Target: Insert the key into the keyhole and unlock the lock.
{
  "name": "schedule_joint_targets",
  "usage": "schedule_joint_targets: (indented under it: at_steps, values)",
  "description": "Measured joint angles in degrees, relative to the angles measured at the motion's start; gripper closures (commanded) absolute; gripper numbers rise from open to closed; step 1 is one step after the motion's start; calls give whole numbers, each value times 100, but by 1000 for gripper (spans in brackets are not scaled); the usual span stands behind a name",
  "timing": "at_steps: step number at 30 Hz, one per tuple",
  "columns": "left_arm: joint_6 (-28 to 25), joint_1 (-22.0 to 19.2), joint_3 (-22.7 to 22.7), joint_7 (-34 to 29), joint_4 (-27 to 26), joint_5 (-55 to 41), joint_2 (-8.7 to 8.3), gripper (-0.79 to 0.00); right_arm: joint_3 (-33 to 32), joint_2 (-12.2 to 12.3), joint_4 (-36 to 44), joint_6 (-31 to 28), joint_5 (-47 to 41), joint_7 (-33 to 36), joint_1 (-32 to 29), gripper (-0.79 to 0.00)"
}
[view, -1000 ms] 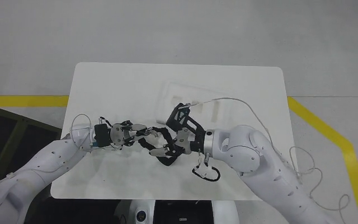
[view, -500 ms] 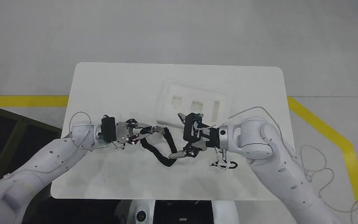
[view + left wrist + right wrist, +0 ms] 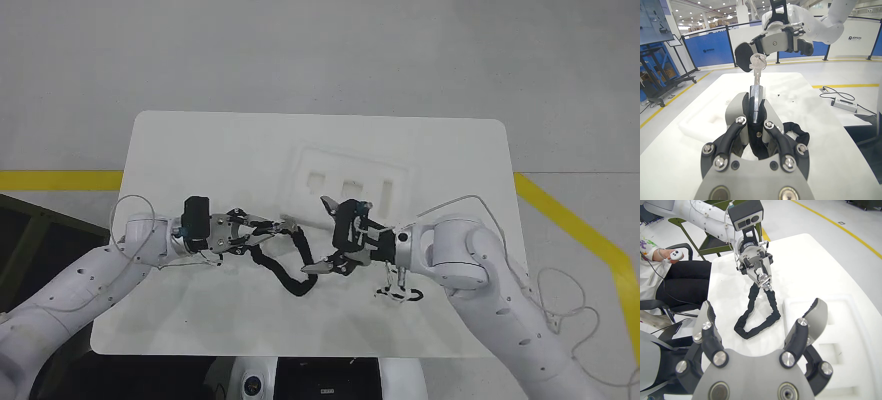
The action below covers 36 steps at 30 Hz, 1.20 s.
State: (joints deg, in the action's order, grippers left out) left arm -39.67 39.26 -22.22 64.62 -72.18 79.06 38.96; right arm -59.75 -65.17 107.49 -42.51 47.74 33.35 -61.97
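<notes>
White counter carries everything, and on its far half lies a white foam tray with several rectangular recesses pressed into it. Nearer the robot, roughly mid-counter, is the lock, a cable lock whose long loop is sheathed in black fabric. The loop sags down from the left gripper, and its lowest bend hangs above the counter on the robot's side of the tray.

The left gripper is held above the counter. Its fingers are clenched on the lock's chrome cylinder, with the black sleeve bunched between the pads below the metal (the cylinder's keyhole end faces the other arm). The right gripper faces it from the opposite side, by the near edge of the tray, with its fingers spread wide and holding nothing. In the left wrist view one black pad of that gripper appears just behind the key's head, and from there I cannot tell whether it touches. The right wrist view shows the key well apart from those fingers.

The key is silver with a rounded, textured head. Its blade is sunk in the keyhole at the end of the chrome cylinder, and its head sticks out towards the right gripper.
</notes>
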Motion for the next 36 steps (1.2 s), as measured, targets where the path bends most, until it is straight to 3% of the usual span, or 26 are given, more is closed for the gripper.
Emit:
schedule_joint_targets:
  at_steps: [18,36]
  values:
    - [-109,134,-52,-109,-59,58,36,0,-7,25,267,65,1696,-1290,-233,0]
    - [-170,155,-96,-171,-102,193,75,0,376,-35,65,21,1844,-1137,90,0]
